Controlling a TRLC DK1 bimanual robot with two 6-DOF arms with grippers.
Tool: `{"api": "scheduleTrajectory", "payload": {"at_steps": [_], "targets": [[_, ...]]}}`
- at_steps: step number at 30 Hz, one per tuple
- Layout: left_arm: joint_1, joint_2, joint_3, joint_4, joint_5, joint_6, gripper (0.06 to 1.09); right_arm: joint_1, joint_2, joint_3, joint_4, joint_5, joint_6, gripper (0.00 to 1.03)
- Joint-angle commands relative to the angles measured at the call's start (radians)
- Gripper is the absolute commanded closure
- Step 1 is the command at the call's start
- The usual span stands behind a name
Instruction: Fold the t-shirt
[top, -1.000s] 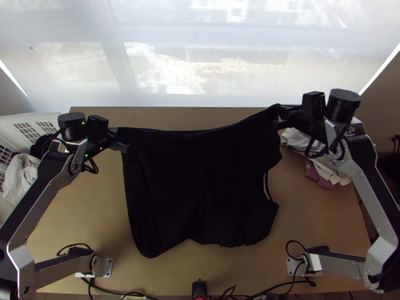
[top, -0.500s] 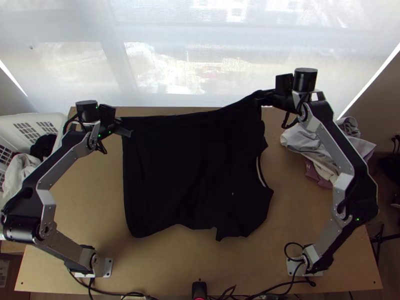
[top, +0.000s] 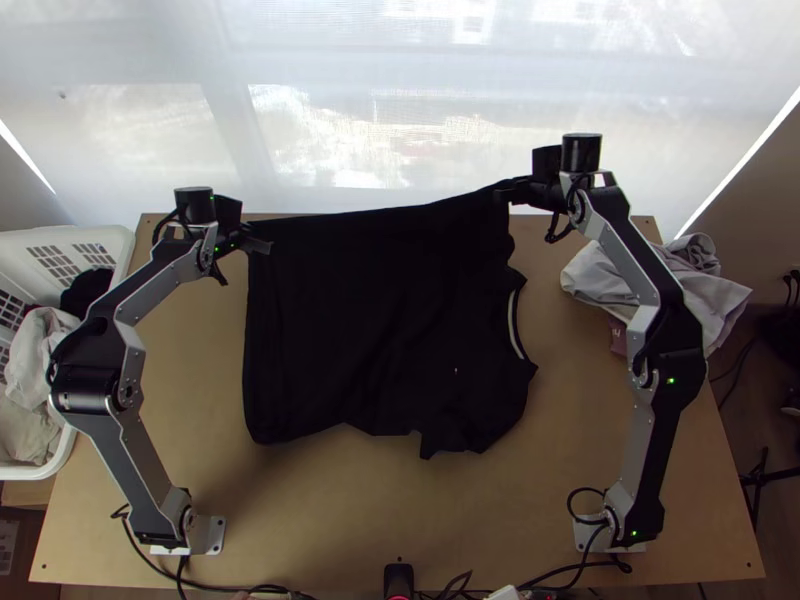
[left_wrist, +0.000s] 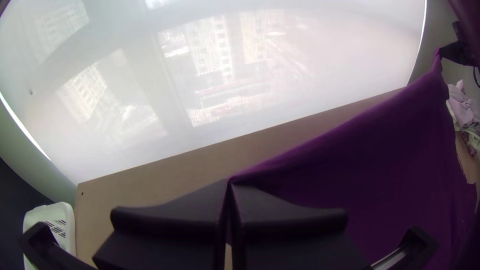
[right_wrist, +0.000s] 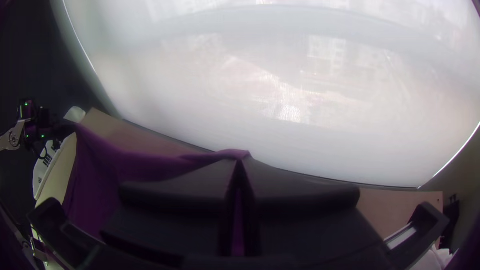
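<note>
In the top view the black t-shirt (top: 380, 320) hangs between both grippers, its upper edge stretched across and rising to the right. My left gripper (top: 262, 246) is shut on the shirt's upper left corner, and my right gripper (top: 507, 190) is shut on its upper right corner. The neckline opening faces right, and the lower edge is uneven. In the left wrist view the left gripper (left_wrist: 230, 186) pinches a corner of the cloth, which looks purple (left_wrist: 370, 155). In the right wrist view the right gripper (right_wrist: 241, 162) pinches the other corner, with cloth (right_wrist: 125, 162) stretching to the left gripper.
A white basket (top: 120, 250) holding cloths stands beside the table's left edge. Grey and mauve cloths (top: 690, 285) lie in a pile at the table's right side. Bare wood (top: 400, 500) lies between the arm bases. A pale window screen (top: 400, 100) rises behind the table.
Both grippers have moved up the picture with the shirt held between them, the right one also leftward and the left one slightly rightward. The shirt's lower edge has shifted up the table too.
</note>
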Motion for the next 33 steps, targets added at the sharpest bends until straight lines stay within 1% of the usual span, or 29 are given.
{"api": "scheduleTrajectory", "payload": {"at_steps": [1, 9, 12, 16, 18, 22, 25, 29, 33], "targets": [[-0.004, 0.133, 0.105, 0.007, -0.006, -0.007, 1.05, -0.002, 0.116, 0.108, -0.016, 0.004, -0.001, 1.00], [-0.012, 0.193, 0.155, 0.024, -0.004, -0.013, 1.05, 0.002, 0.187, 0.173, -0.026, 0.006, 0.002, 1.00], [-0.017, 0.164, 0.145, 0.026, -0.004, -0.033, 1.05, 0.002, 0.176, 0.160, -0.033, 0.004, 0.016, 1.00], [-0.026, 0.100, 0.079, 0.099, -0.001, -0.033, 1.05, 0.002, 0.131, 0.119, -0.049, 0.003, 0.021, 1.00], [-0.029, 0.083, 0.054, 0.119, 0.000, -0.024, 1.05, 0.002, 0.104, 0.085, -0.053, 0.003, 0.021, 1.00], [-0.027, 0.047, -0.001, 0.176, 0.000, -0.041, 1.05, 0.001, 0.042, 0.004, -0.046, 0.003, 0.018, 1.00], [-0.029, 0.004, -0.064, 0.233, -0.001, -0.054, 1.05, 0.008, -0.022, -0.097, 0.024, 0.004, 0.005, 1.00], [-0.031, -0.057, -0.165, 0.303, -0.004, -0.054, 1.05, 0.047, -0.094, -0.225, 0.095, 0.035, -0.044, 1.00], [-0.020, -0.111, -0.242, 0.314, -0.004, -0.050, 1.05, 0.067, -0.149, -0.317, 0.133, 0.041, -0.041, 1.00]]}}
